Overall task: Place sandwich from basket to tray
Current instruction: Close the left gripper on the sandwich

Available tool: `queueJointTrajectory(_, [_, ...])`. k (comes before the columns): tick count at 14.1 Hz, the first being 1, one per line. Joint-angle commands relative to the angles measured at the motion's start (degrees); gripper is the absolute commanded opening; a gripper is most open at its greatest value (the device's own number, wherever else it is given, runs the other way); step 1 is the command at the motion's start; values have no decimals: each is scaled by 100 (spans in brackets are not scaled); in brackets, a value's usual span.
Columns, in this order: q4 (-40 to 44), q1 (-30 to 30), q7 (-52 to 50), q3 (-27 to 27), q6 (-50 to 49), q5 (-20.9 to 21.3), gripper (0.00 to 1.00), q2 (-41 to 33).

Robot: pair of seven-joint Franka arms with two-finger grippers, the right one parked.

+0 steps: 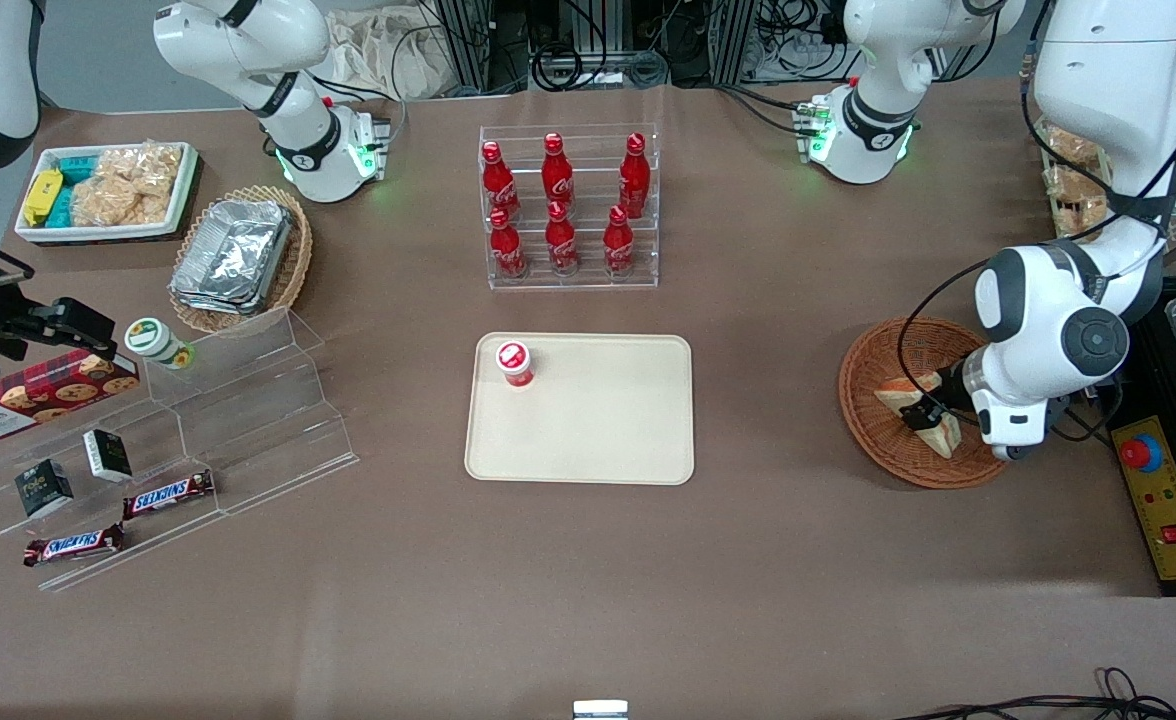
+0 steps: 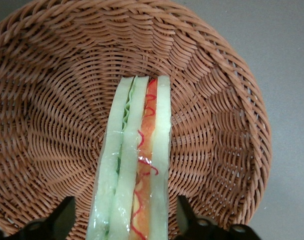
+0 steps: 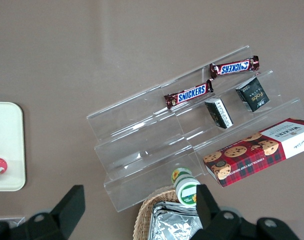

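Note:
The sandwich (image 1: 938, 432) stands on edge in the round reddish-brown basket (image 1: 868, 400) toward the working arm's end of the table. In the left wrist view the sandwich (image 2: 142, 150) shows pale bread with green and orange-red layers against the woven basket (image 2: 52, 100). My gripper (image 1: 923, 415) is down in the basket, open, one finger on each side of the sandwich; the gripper (image 2: 126, 220) has a small gap between each black fingertip (image 2: 67, 212) and the bread. The beige tray (image 1: 598, 430) lies mid-table, toward the parked arm from the basket.
A red-capped small bottle (image 1: 514, 362) stands on a corner of the tray. A clear rack of red bottles (image 1: 568, 205) is farther from the front camera. A yellow control box (image 1: 1163, 495) lies beside the basket. A clear stepped shelf (image 1: 238, 400) with snacks sits toward the parked arm's end.

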Motion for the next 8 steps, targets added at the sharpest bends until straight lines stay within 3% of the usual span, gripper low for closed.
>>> queueJointTrajectory(1, [-71,-29,45,0,75,10,0,-115])
queueJointTrajectory(4, [105,-38,28,-9,-83,10,0,-273])
queueJointTrajectory(8, [955,-134,561,-44,-1504,36,0,-476])
